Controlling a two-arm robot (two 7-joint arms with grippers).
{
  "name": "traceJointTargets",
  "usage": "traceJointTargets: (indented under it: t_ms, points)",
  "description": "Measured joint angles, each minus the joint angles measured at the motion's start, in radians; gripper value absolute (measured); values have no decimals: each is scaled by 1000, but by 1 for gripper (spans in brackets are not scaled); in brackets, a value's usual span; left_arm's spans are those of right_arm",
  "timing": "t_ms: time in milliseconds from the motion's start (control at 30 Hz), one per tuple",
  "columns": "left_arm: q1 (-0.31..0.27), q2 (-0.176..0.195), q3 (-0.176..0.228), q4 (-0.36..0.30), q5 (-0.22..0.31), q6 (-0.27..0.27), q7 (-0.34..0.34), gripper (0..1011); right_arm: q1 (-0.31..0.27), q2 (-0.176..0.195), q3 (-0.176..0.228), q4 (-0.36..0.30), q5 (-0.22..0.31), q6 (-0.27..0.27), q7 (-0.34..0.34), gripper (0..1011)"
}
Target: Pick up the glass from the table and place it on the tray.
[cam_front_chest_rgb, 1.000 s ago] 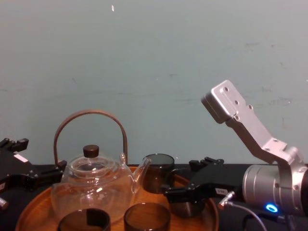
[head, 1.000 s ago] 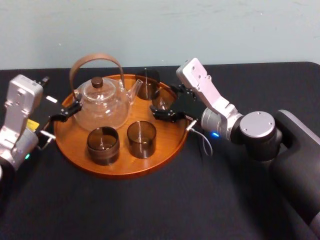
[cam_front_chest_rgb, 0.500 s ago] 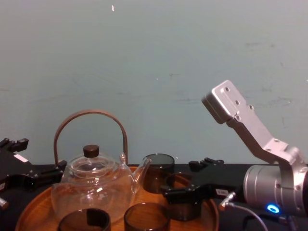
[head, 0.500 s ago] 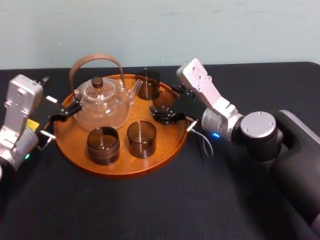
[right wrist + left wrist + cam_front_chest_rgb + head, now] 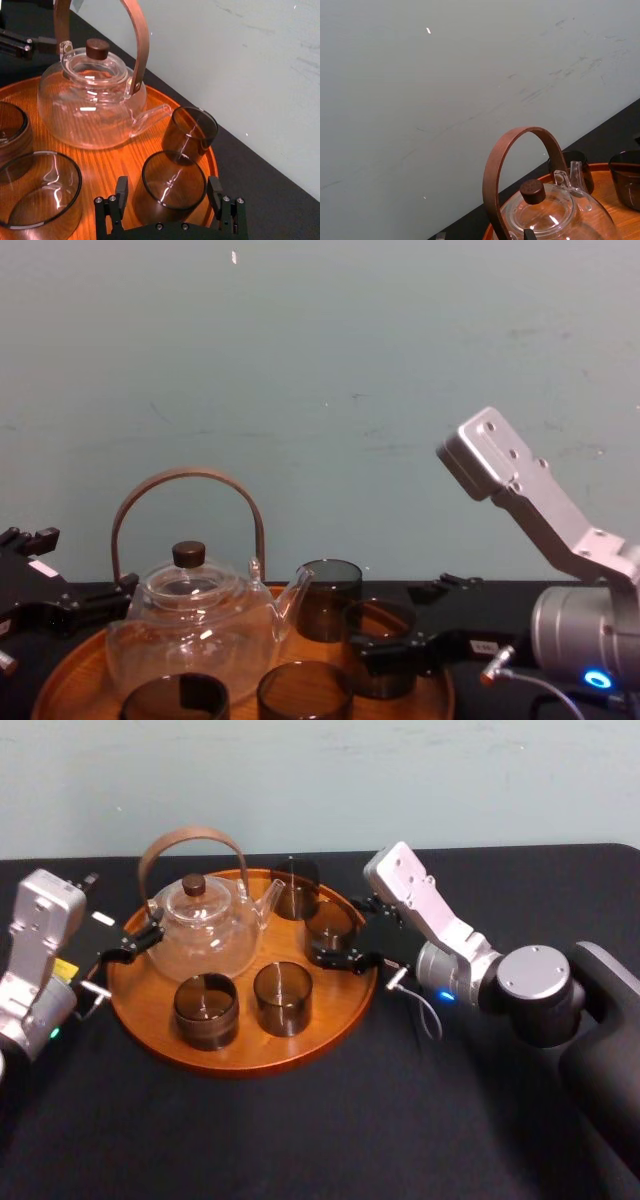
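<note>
The dark smoked glass (image 5: 330,925) (image 5: 174,186) stands upright on the round orange-brown tray (image 5: 250,1058) near its right rim. My right gripper (image 5: 350,932) (image 5: 168,186) is open around it, one finger on each side with a small gap to the glass wall. From the chest, the glass (image 5: 380,640) sits just behind the near finger of the right gripper (image 5: 415,625). My left gripper (image 5: 130,945) is parked open at the tray's left edge, beside the teapot (image 5: 205,925). The black table (image 5: 300,1130) stretches around the tray.
Three more dark glasses stand on the tray: one at the back (image 5: 295,885) by the teapot's spout and two at the front (image 5: 283,998) (image 5: 205,1010). The teapot's tall wooden handle (image 5: 190,845) arches over it. Open table lies in front of the tray.
My right arm has drawn back to the right a little. The glass stays on the tray by its right rim. The left arm has not moved.
</note>
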Motion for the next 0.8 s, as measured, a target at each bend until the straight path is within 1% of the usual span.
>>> traceJointTargets:
  t_ms: [433,600,700,800]
  points:
    - [0,0,0,0,0,0,0,1010,-38,37,20,-40,8,12,3,1002]
    - [0,0,0,0,0,0,0,1009,-67,62,31,-80,17,16,5,1002]
    - [0,0,0,0,0,0,0,1010,-92,81,46,-115,25,20,1,1002]
    - [0,0,0,0,0,0,0,1009,-125,102,69,-157,29,23,-19,1002]
